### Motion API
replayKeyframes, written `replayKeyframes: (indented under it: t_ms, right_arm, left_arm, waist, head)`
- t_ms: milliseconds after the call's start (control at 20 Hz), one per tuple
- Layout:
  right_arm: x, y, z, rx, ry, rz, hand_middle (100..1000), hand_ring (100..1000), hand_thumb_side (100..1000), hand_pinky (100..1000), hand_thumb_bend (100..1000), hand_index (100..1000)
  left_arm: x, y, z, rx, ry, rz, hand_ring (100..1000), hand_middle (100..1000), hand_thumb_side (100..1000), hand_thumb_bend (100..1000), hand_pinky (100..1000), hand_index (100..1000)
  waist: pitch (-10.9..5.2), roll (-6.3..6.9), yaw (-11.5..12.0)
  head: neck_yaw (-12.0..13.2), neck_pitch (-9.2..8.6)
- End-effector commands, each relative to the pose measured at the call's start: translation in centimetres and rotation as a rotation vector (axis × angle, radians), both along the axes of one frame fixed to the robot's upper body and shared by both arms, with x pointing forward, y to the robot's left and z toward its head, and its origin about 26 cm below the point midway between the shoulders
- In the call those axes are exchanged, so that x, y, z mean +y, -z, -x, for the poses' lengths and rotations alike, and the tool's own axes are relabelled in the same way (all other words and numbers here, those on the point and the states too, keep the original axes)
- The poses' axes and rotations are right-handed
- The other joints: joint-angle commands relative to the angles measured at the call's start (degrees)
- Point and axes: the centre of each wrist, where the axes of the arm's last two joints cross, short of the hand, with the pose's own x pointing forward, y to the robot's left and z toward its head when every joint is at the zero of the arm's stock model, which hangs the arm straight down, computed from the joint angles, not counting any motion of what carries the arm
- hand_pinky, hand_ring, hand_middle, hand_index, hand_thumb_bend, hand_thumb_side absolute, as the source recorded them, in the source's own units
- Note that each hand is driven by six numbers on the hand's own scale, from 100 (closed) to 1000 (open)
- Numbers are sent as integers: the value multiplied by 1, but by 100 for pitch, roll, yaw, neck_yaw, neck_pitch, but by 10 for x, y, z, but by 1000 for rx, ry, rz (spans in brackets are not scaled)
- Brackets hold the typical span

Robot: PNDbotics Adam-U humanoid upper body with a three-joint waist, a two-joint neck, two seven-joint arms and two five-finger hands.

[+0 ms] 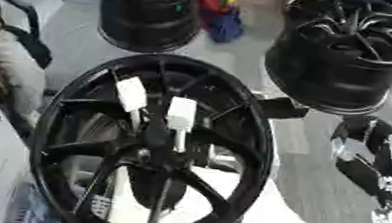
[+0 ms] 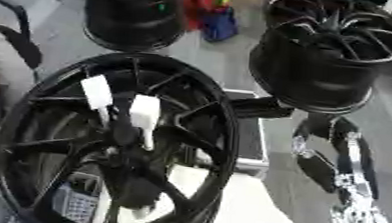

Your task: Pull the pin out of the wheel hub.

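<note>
— Left eye view first: we have the big black wheel hub [image 1: 153, 145] filling the lower middle, lying flat, spokes facing up.

— Agreed. Behind it we see two more black rims, one at the far left [image 1: 148, 10] and one at the far right [image 1: 349, 50], both well apart from the near hub.

— Between them at the back we make out a red and blue object [image 1: 222, 15]; what it is we cannot tell.

— Our right hand [image 2: 332, 154] hangs at the right, beside the hub and not touching it. Whether its fingers are spread or curled, we cannot tell.

— The right eye view shows us more of that arm, plus a dark box [image 2: 250, 138] behind the hub's rim.

— Smallest now: two white pins [image 1: 181, 115] [image 1: 132, 94] stick up near the hub's centre, side by side, both seated among the spokes.
</note>
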Motion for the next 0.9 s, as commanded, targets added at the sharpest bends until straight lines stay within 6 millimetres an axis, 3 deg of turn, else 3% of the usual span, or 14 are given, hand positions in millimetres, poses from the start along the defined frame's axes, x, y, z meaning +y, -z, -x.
replayKeyframes:
  t_ms: [50, 600, 800, 900]
  right_arm:
    - [0, -9, -1, -30, -3, 14, 671, 615, 100, 736, 100, 515]
    - [-1, -8, -1, -29, -5, 16, 671, 615, 100, 736, 100, 519]
    - [-2, -8, -2, -26, -7, 24, 675, 616, 100, 738, 100, 670]
    - [-2, -8, -1, -26, -5, 28, 676, 617, 100, 738, 100, 715]
  left_arm:
    - [5, -14, -2, -37, -5, -27, 541, 641, 219, 466, 584, 735]
    - [8, -17, -2, -42, -5, -40, 541, 641, 226, 477, 584, 735]
    - [29, -37, 0, -44, 14, -170, 542, 647, 273, 517, 588, 744]
    - [45, -60, 1, -55, 32, -292, 544, 651, 306, 532, 594, 751]
  waist:
    - [-47, 20, -8]
    - [-50, 29, -12]
    - [-46, 60, -46]
    - [-44, 94, -72]
  head:
    - [-28, -14]
    - [-32, -8]
    - [-29, -16]
    - [-19, -20]
